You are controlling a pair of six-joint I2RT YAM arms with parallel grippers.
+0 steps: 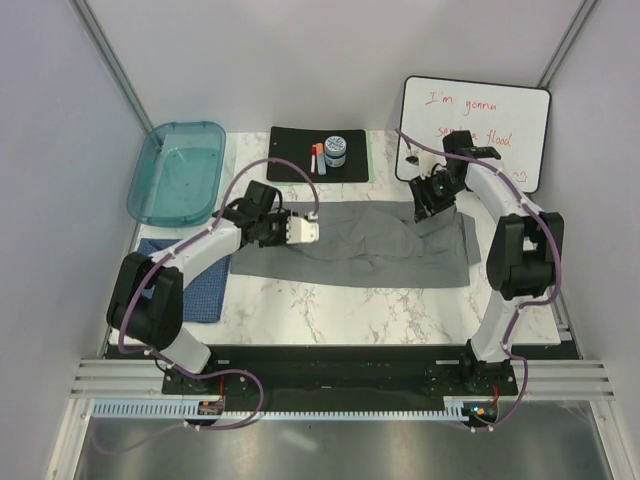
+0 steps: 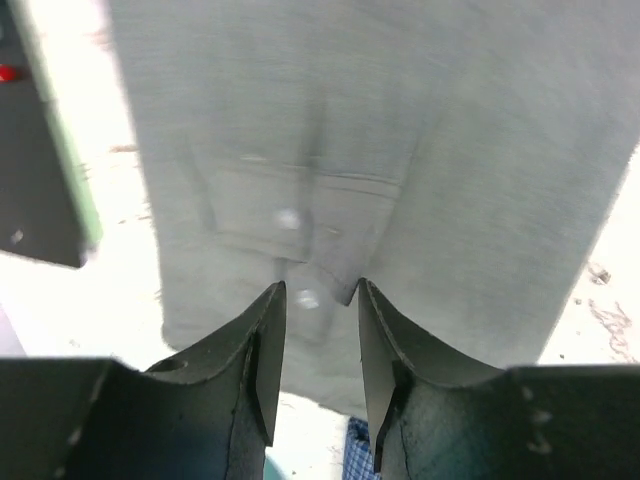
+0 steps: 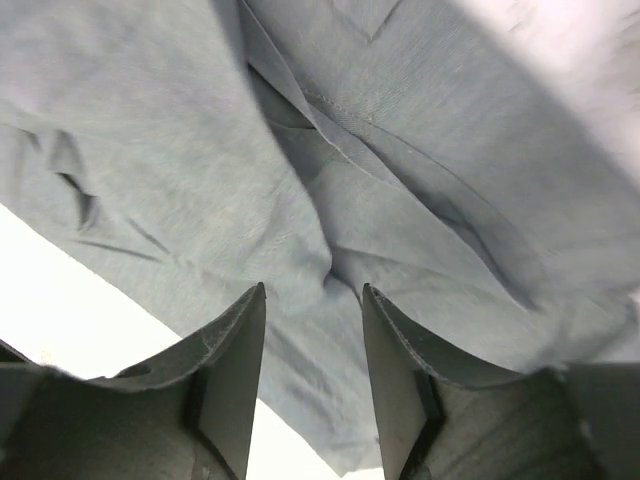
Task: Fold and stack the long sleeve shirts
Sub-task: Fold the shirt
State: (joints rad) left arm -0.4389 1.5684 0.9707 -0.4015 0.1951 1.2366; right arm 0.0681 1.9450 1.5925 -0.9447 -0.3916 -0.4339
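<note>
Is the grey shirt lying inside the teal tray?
No, the grey shirt lies spread on the marble table, outside the teal tray.

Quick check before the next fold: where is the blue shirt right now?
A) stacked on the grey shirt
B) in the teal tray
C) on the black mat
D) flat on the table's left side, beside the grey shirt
D: the top view shows the blue shirt lying flat at the table's left side, partly under the left arm, next to the spread grey shirt. No shirt is in the teal tray.

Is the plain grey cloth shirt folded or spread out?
Partly folded: the grey shirt lies as a long wrinkled band, cuff on top.
</note>
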